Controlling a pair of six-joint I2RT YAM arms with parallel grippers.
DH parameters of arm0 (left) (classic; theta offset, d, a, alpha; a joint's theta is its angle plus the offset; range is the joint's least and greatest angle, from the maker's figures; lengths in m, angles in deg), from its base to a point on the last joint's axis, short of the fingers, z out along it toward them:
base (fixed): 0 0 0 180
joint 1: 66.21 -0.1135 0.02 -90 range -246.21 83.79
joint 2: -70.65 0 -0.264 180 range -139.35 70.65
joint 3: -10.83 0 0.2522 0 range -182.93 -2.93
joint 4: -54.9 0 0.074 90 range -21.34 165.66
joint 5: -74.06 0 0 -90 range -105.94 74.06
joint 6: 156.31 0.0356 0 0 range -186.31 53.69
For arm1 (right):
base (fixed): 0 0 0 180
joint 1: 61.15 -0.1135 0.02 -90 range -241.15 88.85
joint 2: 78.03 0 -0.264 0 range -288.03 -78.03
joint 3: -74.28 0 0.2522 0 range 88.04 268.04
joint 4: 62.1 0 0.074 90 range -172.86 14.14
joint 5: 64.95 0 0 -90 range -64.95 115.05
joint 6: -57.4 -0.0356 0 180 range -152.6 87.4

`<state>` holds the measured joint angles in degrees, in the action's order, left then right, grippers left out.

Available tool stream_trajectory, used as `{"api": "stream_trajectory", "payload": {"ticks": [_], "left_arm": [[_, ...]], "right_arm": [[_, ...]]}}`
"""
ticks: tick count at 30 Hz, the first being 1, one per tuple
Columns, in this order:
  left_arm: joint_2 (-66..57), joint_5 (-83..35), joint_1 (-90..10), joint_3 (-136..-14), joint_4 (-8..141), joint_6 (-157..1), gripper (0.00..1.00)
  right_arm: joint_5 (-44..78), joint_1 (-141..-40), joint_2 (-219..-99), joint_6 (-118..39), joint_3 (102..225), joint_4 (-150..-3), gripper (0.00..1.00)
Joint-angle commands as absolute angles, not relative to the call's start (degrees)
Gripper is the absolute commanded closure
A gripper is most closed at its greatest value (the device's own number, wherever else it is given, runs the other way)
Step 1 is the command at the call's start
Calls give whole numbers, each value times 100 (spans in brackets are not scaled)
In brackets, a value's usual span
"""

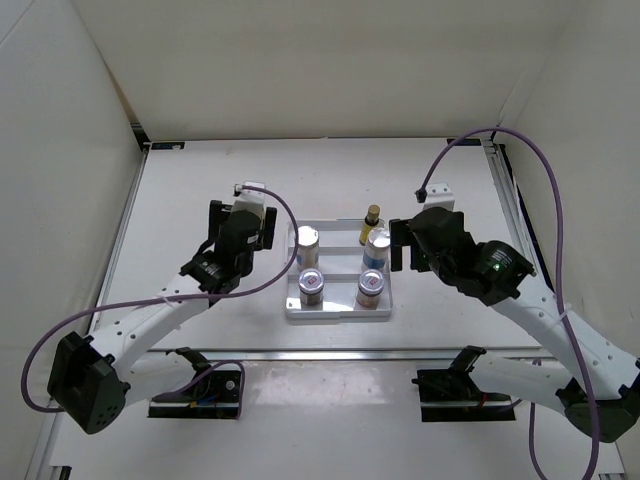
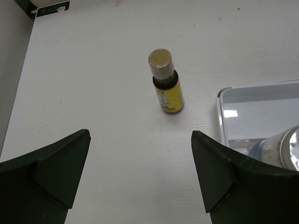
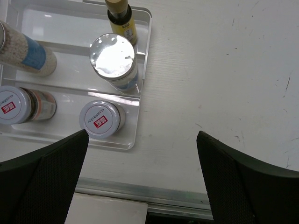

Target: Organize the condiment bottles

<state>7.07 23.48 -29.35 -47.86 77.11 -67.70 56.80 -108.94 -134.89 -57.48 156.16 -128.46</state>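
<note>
One slim yellow bottle [image 2: 166, 83] with a gold cap stands upright on the table left of the white stepped tray [image 2: 223, 100]. It is ahead of my open, empty left gripper [image 2: 140, 135] and hidden under it in the top view. The tray [image 1: 338, 312] holds the other yellow bottle [image 1: 372, 215] at the back right, two white cylinders [image 1: 307, 241] [image 1: 377, 246] with silvery lids, and two short jars [image 1: 312, 286] [image 1: 370, 288] in front. My right gripper [image 3: 142, 135] is open and empty over the table just right of the tray, near the right-hand jar [image 3: 100, 119].
White walls enclose the table on three sides. A metal rail [image 3: 154, 193] runs along the near edge below the right gripper. Purple cables [image 1: 555, 210] loop from both arms. Bare table lies left of the yellow bottle and right of the tray.
</note>
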Motion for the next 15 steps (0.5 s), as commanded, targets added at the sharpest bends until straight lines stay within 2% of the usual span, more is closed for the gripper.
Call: {"api": "stream_trajectory", "payload": {"ticks": [1, 4, 6, 10, 15], "left_arm": [[1026, 2001, -2921, -4802, 7430, -6859, 0], [1027, 1502, -2921, -4696, 7130, -6859, 0], [904, 1089, -3043, -5204, 7313, -6964, 0], [2, 481, -3465, -6198, 7762, -7316, 0], [-888, 419, -3816, -6770, 7921, -7650, 0]], "right_arm": [[5696, -10914, -13464, -5747, 15870, -12860, 0], [5748, -10914, -13534, -5747, 15871, -12983, 0], [5748, -10914, -13332, -5825, 15757, -12983, 0], [5397, -10914, -13025, -5774, 15397, -12623, 0], [5265, -10914, -13147, -5774, 15483, -12885, 0]]}}
